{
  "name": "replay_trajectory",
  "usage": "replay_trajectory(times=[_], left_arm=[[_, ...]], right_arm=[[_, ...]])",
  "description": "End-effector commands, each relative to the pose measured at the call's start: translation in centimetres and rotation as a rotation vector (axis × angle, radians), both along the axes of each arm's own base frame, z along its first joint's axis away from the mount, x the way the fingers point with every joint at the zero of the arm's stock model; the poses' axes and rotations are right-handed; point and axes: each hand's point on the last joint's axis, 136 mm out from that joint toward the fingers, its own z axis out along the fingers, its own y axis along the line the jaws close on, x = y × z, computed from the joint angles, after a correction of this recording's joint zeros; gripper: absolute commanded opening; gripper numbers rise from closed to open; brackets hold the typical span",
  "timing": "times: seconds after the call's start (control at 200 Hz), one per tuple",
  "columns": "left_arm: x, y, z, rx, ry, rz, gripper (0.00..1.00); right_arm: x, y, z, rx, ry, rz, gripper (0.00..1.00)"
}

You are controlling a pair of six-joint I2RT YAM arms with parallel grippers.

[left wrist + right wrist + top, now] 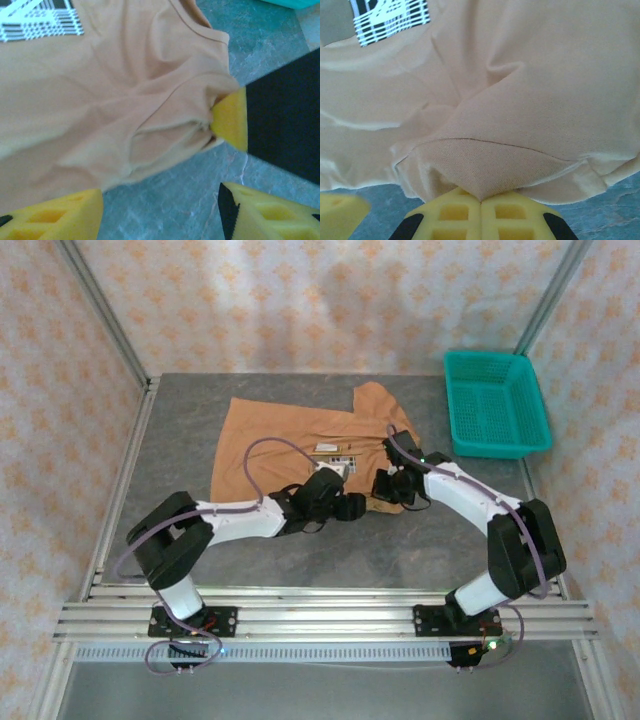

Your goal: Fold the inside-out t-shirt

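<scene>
The inside-out t-shirt lies spread on the grey table, tan with a white label patch. My right gripper is at its near right edge. In the right wrist view its jaws are pressed together on a peak of the t-shirt's cloth. My left gripper sits just left of it, open over bare table, its fingers apart with nothing between them. The shirt's edge lies just beyond them. In the left wrist view a right fingertip pinches the cloth.
A green plastic basket stands at the table's back right corner. Metal frame posts and patterned walls close in the table on three sides. The arms' bases sit on rails along the near edge.
</scene>
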Motion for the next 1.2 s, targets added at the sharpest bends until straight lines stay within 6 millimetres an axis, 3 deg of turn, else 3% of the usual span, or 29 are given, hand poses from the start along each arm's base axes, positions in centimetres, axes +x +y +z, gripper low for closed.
replay_trajectory(times=[0.0, 0.24, 0.305, 0.455, 0.595, 0.615, 0.741, 0.851, 0.931, 1.031, 1.086, 1.196], left_arm=[[1.7, -1.1, 0.0, 0.036, -0.087, -0.05, 0.65], [2.4, -1.0, -3.5, 0.034, -0.042, -0.052, 0.65], [2.7, -1.0, -4.2, 0.029, -0.03, -0.048, 0.59], [3.3, -1.5, -5.7, -0.056, 0.051, -0.067, 0.0], [3.4, 0.6, -5.2, -0.064, 0.066, -0.025, 0.0], [3.5, 1.1, -4.1, -0.072, 0.049, -0.017, 0.0], [3.4, 3.9, -2.6, -0.034, 0.033, 0.013, 0.0], [2.9, 4.3, -1.3, -0.032, 0.027, -0.002, 0.0], [2.8, 3.7, -0.6, -0.069, 0.031, -0.016, 0.0], [3.0, 3.0, -0.6, -0.104, 0.042, -0.018, 0.0], [3.0, 2.8, -0.9, -0.112, 0.054, -0.016, 0.0], [3.1, 2.4, -1.3, -0.137, 0.081, -0.009, 0.0]], right_arm=[[-0.4, 0.5, 0.6, 0.05, 0.02, 0.026, 0.0], [0.2, 0.0, 0.8, 0.067, 0.032, -0.004, 0.0], [0.2, 0.1, 0.9, 0.077, 0.04, -0.005, 0.0], [0.5, 0.0, 1.2, 0.095, 0.045, -0.011, 0.0], [1.0, -2.1, 1.6, 0.077, 0.045, -0.05, 0.0], [1.2, -2.5, 1.8, 0.07, 0.042, -0.056, 0.0], [1.7, -5.9, 2.5, -0.015, 0.049, -0.107, 0.0], [2.6, -7.6, 3.4, -0.087, 0.039, -0.132, 0.0], [3.7, -7.5, 4.0, -0.091, 0.02, -0.14, 0.0], [4.6, -7.3, 4.2, -0.085, 0.011, -0.154, 0.11], [4.3, -6.8, 4.3, -0.077, 0.017, -0.144, 0.14], [2.0, -3.2, 4.2, 0.035, 0.006, -0.09, 0.36]])
